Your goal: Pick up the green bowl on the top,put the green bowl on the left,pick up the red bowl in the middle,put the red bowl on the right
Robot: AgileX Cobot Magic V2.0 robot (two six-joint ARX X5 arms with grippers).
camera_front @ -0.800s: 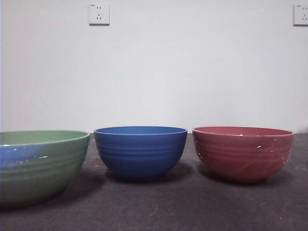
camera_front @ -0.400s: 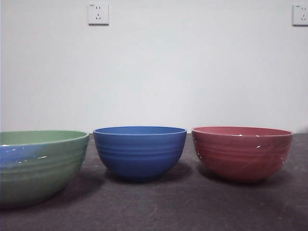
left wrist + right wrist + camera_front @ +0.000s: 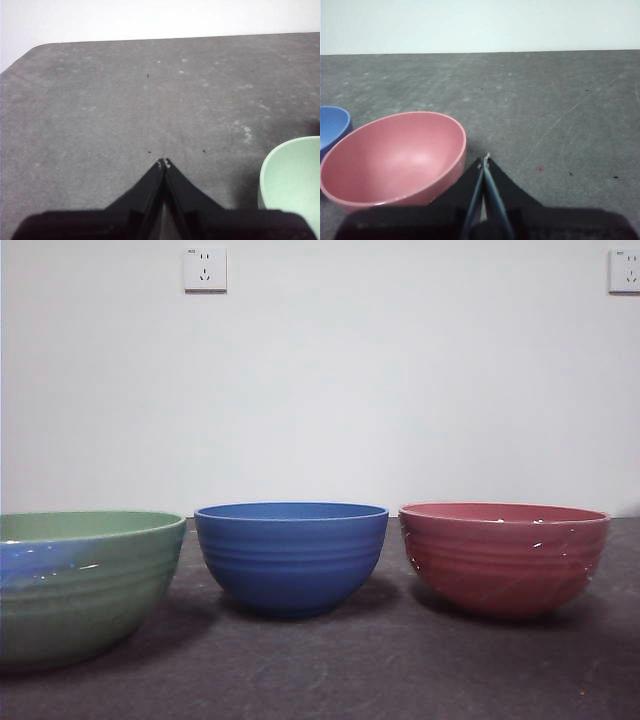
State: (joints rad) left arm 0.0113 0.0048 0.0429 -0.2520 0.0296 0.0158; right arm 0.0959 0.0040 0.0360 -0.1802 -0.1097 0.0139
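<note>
Red bowl (image 3: 505, 558) is set upright on the table (image 3: 330, 670), right of the blue bowl (image 3: 291, 556); green bowl (image 3: 85, 582) is set left. Both placements judged done. Right gripper (image 3: 485, 161) is closed, empty, just beside the red rim; left gripper (image 3: 163, 163) likewise closed, empty, green bowl off to its side.

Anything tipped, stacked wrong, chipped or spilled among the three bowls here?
Nothing stands out. The green bowl, blue bowl and red bowl stand upright and apart in a row on the table. The red one shows faint streaks, no visible chips. Both the left gripper and right gripper are shut and hold nothing.
</note>
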